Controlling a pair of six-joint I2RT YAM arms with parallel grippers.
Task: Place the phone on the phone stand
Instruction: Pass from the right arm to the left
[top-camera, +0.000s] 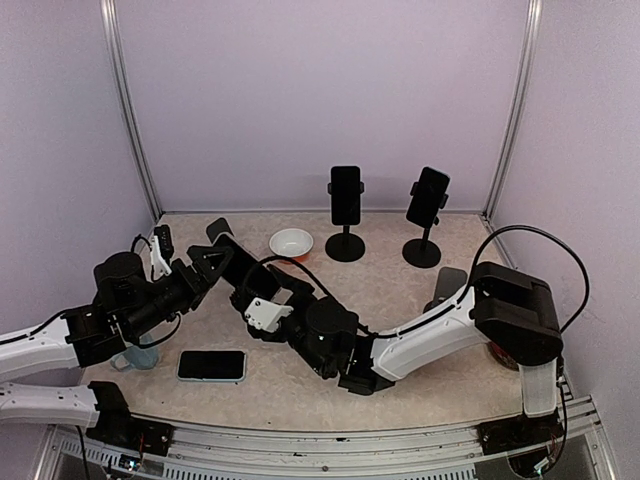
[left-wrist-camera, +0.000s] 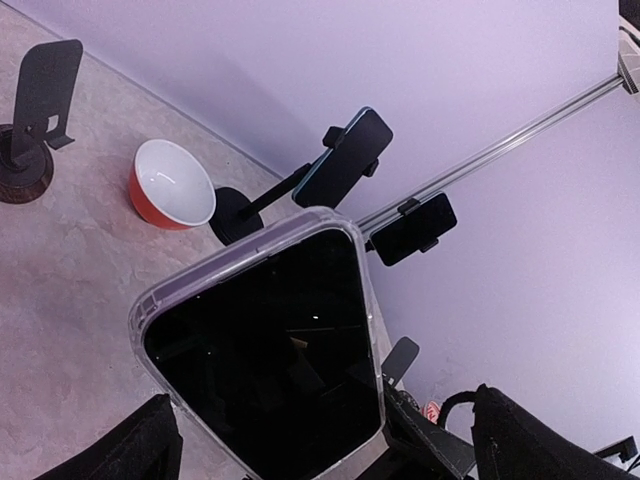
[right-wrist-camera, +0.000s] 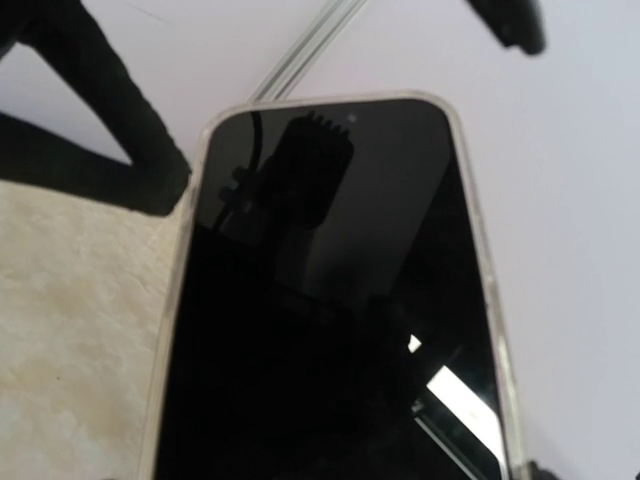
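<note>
A black phone in a clear case (left-wrist-camera: 265, 350) fills both wrist views, and in the right wrist view (right-wrist-camera: 330, 330) its screen faces the camera. It is held above the table's left middle (top-camera: 238, 266). My right gripper (top-camera: 254, 284) reaches across from the right and is shut on it, though its fingers hardly show in its own view (right-wrist-camera: 330, 470). My left gripper (top-camera: 218, 258) has its fingers (left-wrist-camera: 140, 450) spread wide either side of the phone's top end. An empty black phone stand (top-camera: 219, 229) stands just behind, also seen in the left wrist view (left-wrist-camera: 45, 90).
Two stands with phones (top-camera: 346, 195) (top-camera: 428, 197) stand at the back. A red and white bowl (top-camera: 291, 242) sits to the left of them. A second phone (top-camera: 211, 366) lies flat at the front left beside a pale cup (top-camera: 140, 356). Another empty stand (top-camera: 447, 283) is at the right.
</note>
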